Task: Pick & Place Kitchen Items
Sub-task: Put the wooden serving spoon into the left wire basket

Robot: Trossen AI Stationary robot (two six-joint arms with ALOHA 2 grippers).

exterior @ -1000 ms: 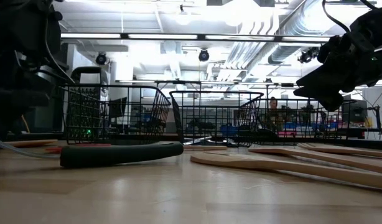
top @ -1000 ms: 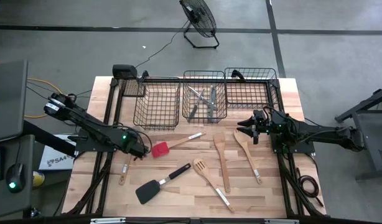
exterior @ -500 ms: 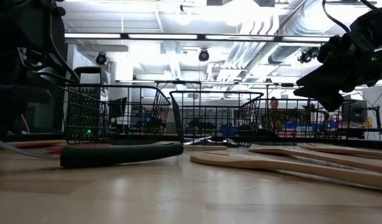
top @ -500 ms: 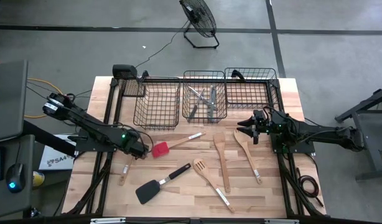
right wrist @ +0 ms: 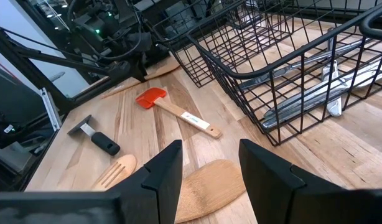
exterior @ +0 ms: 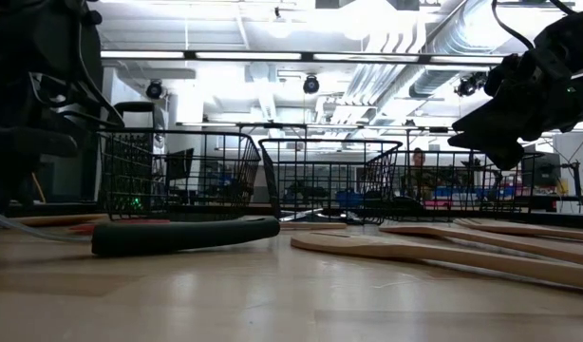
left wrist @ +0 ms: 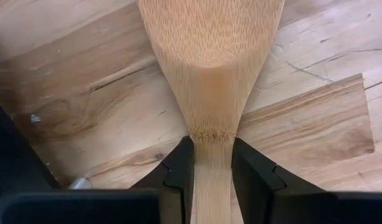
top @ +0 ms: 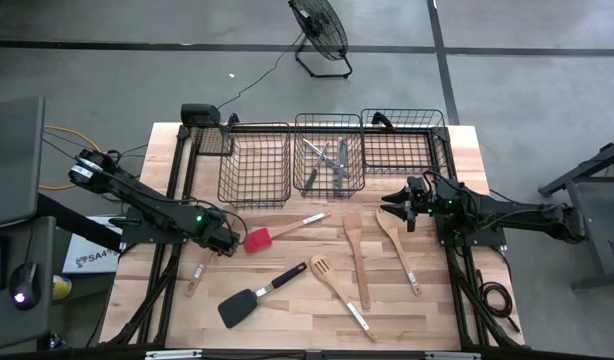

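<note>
Cutlery [top: 327, 163] in middle basket [top: 329, 190]; spatula [top: 278, 233] before left basket [top: 253, 196].

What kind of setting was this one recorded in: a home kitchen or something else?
Probably a lab or workshop, not a kitchen. The wooden table stands on a bare concrete floor beside a floor fan, and the low view shows exposed ceiling ducts and strip lights beyond the wire baskets.
</note>
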